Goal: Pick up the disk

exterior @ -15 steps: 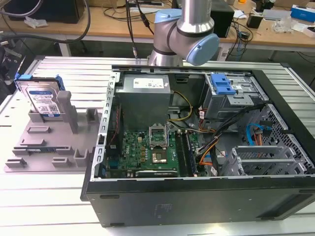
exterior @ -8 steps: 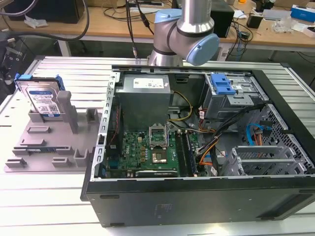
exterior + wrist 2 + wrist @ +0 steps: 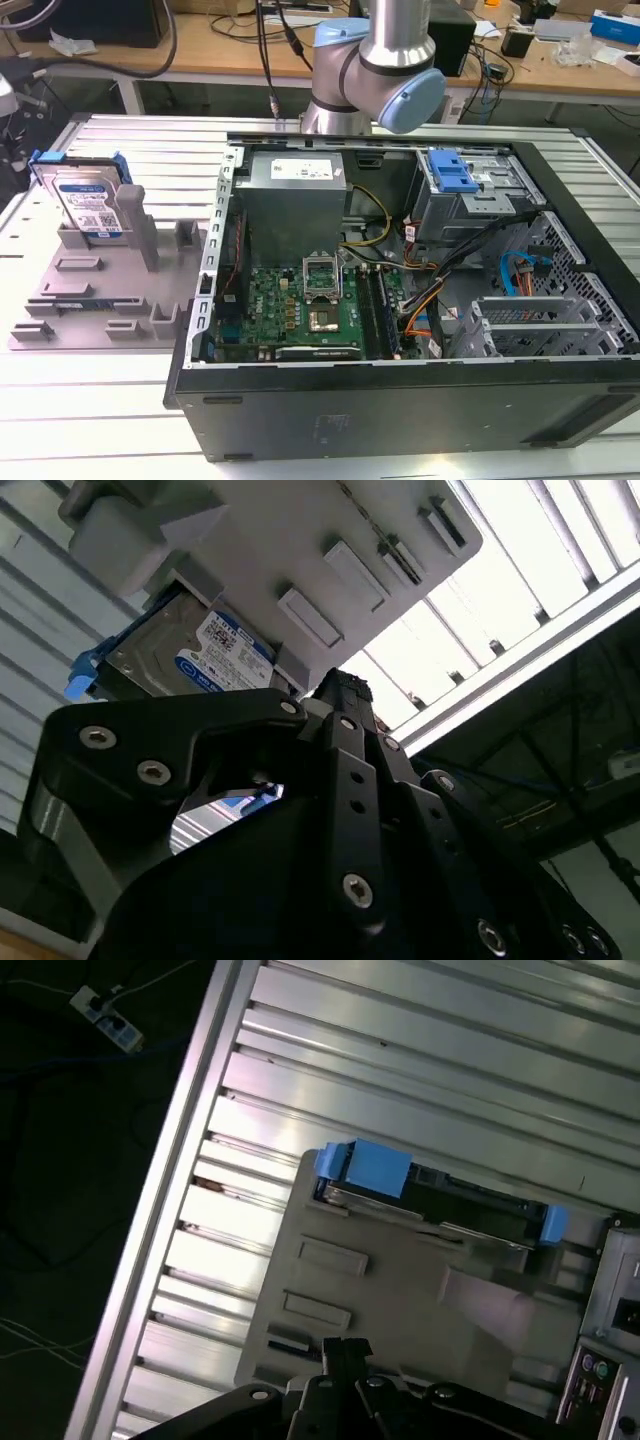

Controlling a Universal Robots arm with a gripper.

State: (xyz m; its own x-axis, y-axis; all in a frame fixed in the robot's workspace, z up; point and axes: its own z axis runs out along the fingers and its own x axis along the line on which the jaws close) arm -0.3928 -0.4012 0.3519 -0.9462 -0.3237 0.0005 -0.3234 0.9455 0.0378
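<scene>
The gripper [image 3: 345,1355] hangs apart from the disk [image 3: 88,205], clenched or released I cannot tell; it stands upright in a grey holder [image 3: 95,300] on the desk [image 3: 130,140], beside the computer case [image 3: 400,410]. Probably stiff, weighty, fragile; grasp its exposed top across the faces.

One disk [image 3: 88,205], one grey holder [image 3: 100,300], one open computer case [image 3: 400,410], one grey power-supply box [image 3: 290,200], one motherboard [image 3: 300,310], one blue drive bracket [image 3: 450,172], one robot arm [image 3: 385,60], one slatted metal counter [image 3: 90,410]
</scene>
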